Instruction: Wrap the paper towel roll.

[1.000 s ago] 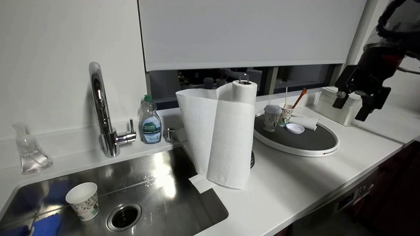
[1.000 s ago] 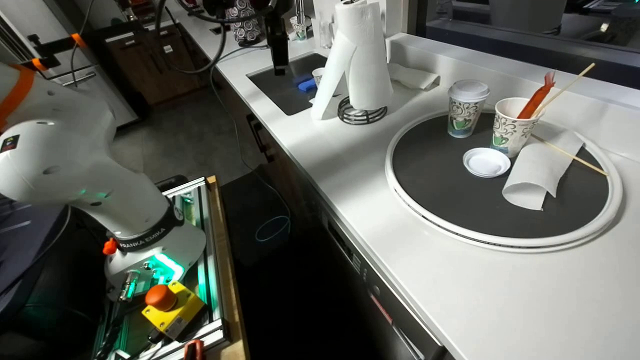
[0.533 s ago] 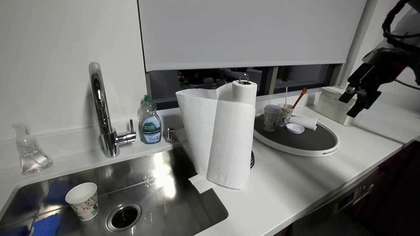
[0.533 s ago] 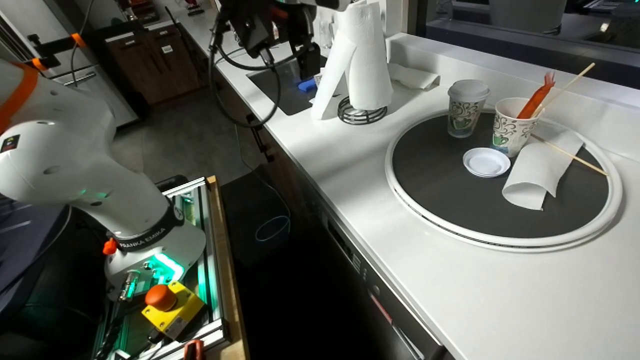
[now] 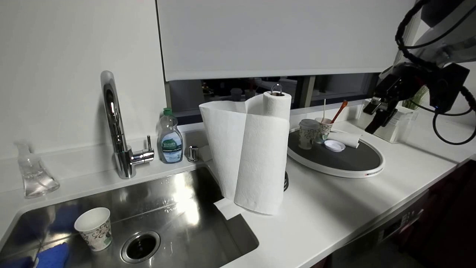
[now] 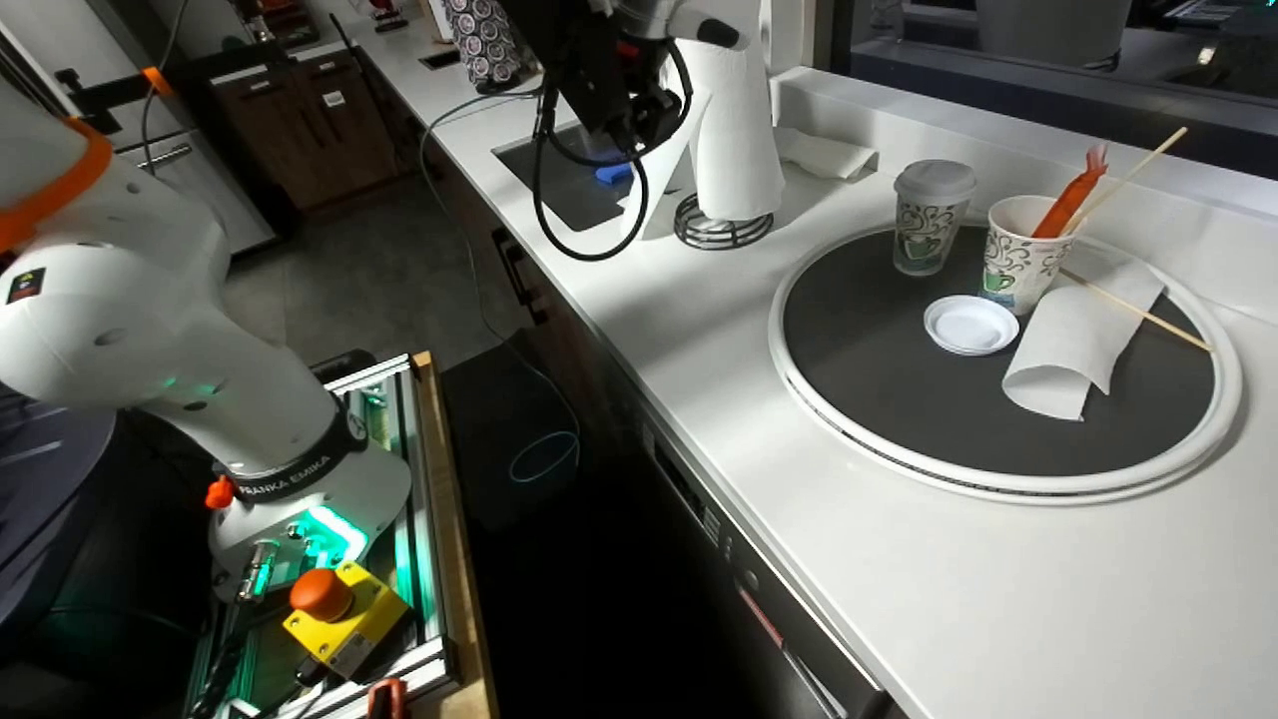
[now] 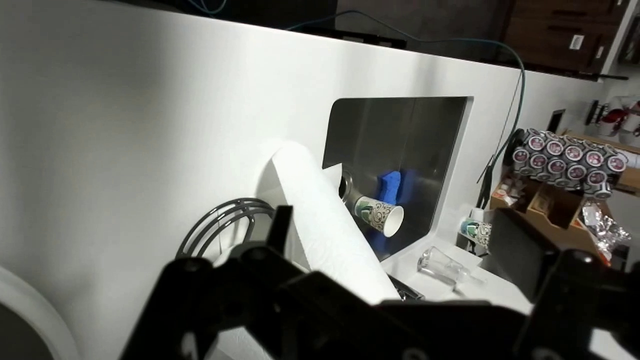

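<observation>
The paper towel roll [image 5: 277, 106] stands upright on its holder in both exterior views. Its loose white sheet [image 5: 262, 163] hangs in a wide fold towards the sink. The holder's dark wire base [image 6: 721, 232] shows under the roll. My gripper [image 5: 370, 120] is open and empty, in the air near the roll. In an exterior view the arm's wrist covers part of the roll [image 6: 739, 150]. In the wrist view the loose sheet [image 7: 332, 230] slants between my spread fingers [image 7: 397, 230], beyond them; the roll's core is mostly hidden.
The steel sink [image 5: 178, 227] holds a paper cup [image 5: 95, 229] and blue sponge [image 5: 53, 256]. A faucet [image 5: 115, 126] and soap bottle [image 5: 171, 139] stand behind it. The turntable [image 6: 879, 399] carries cups, a lid and a curled paper sheet [image 6: 1078, 340].
My gripper has moved left in an exterior view, towards the roll, and has turned from pointing down to pointing sideways and down. The roll and its sheet have not moved.
</observation>
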Action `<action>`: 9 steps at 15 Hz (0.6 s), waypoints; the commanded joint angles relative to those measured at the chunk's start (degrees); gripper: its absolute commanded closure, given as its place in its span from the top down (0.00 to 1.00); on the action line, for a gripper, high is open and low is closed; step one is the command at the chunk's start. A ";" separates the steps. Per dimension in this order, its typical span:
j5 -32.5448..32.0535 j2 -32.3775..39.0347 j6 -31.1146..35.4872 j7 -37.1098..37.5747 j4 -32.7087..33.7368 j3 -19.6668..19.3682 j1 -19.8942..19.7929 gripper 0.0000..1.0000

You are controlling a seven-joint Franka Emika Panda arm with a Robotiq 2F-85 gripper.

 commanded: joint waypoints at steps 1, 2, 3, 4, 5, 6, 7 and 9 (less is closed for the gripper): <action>0.48 0.68 -0.53 -0.33 0.48 2.32 -2.54 1.00; 0.51 0.88 -0.54 -0.32 0.66 2.30 -2.56 1.00; 0.53 0.91 -0.57 -0.31 0.76 2.29 -2.58 1.00; 3.48 2.58 0.24 -1.02 1.08 2.50 -2.24 1.00; 6.06 4.22 1.38 -2.13 1.17 3.04 -2.08 1.00; 8.65 5.34 2.62 -3.44 1.13 3.54 -2.08 1.00; 11.65 6.82 3.96 -6.07 1.29 3.97 -2.04 1.00; 18.27 10.91 4.39 -11.47 2.36 4.83 -2.26 1.00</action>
